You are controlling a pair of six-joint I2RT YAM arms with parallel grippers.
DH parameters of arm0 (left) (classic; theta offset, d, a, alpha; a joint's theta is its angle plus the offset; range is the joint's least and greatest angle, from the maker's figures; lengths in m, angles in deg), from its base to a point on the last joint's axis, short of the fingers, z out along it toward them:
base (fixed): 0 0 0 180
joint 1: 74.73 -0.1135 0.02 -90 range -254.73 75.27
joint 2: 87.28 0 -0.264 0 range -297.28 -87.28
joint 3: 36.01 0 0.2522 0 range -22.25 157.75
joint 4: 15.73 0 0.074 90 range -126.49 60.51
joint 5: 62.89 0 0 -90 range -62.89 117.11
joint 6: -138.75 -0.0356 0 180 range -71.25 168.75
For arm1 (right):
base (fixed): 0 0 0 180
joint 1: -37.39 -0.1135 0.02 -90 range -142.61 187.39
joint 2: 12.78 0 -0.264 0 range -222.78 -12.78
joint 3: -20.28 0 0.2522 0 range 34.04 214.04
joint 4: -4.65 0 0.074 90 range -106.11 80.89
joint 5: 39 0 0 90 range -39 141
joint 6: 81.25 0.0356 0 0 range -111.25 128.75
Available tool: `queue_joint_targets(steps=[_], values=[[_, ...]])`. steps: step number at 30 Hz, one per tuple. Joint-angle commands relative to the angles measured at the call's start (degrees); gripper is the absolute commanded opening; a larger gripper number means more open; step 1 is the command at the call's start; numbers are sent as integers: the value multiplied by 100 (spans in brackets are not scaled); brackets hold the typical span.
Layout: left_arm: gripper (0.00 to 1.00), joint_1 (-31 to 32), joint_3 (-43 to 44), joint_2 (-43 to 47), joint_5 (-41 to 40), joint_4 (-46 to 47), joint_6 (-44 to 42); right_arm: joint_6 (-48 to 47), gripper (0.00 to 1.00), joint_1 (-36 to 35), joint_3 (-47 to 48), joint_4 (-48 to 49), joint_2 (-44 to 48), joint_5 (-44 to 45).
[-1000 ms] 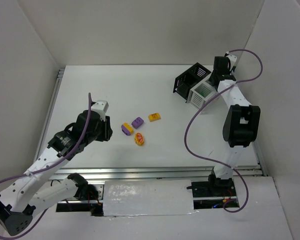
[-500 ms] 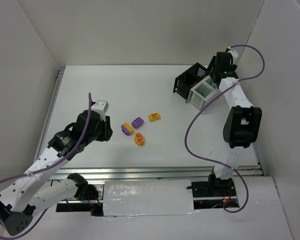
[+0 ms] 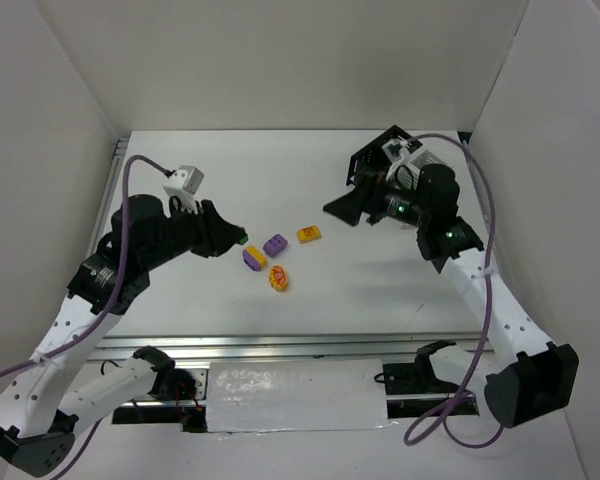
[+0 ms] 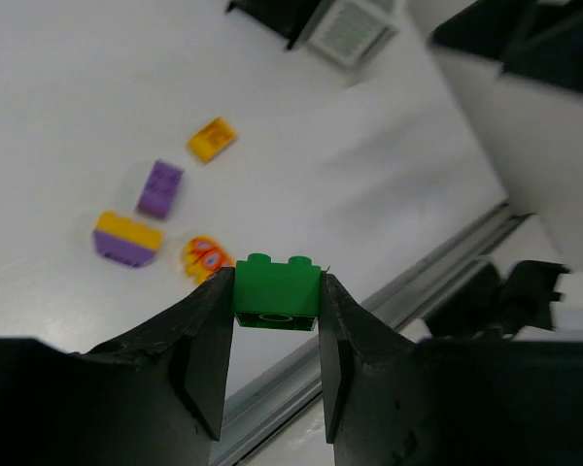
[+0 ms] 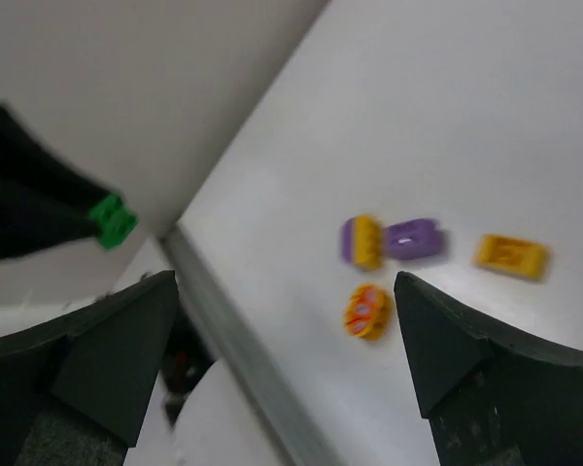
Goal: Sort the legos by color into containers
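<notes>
Four bricks lie on the white table (image 3: 200, 170): a small purple plastic brick (image 3: 275, 244), a yellow-and-purple block (image 3: 254, 258) and red-yellow oval (image 3: 278, 278) just beside it, an orange block (image 3: 309, 234) near. Left gripper (image 4: 276, 303) is clamped on a green two-stud brick (image 4: 277, 283), held in the air near the purple one, I'd guess to hand it to the right gripper. Right gripper (image 3: 340, 207) gapes empty between the purple brick and the black slatted bin (image 3: 368, 165), probably coming to take the green brick from the left one in mid-air.

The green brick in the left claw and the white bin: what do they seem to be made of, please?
Green brick: most likely hard moulded plastic, smooth, slightly glossy; even saturated colour, crisp edges, round studs on top. White bin: probably plastic too, matte-looking; thin regular slats suggest moulding, though it is blurred here.
</notes>
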Motion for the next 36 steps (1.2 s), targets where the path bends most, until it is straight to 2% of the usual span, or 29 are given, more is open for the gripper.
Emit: queue_joint_targets(steps=[1,2,5,12,19,26,36], values=[[0,-35,477,49,1389,872,351,599,100,-409,-842,754,452,-1710],[0,-35,504,84,1566,1046,387,768,100,-506,-1037,1278,585,-1842],[0,-44,478,190,2084,1450,659,1252,99,-910,-1504,1844,955,-2045],[0,-44,328,164,2394,1839,1405,1006,98,-2000,-1373,1704,1149,-1405],[0,-35,188,252,2797,2348,1872,1455,96,-2325,-1531,2793,1052,-1307],[0,-44,-32,261,3149,2656,2065,1577,93,-2554,-1197,3233,718,-1149],[0,-35,-243,226,3422,2902,2066,1876,71,-2985,-459,3577,86,-701]])
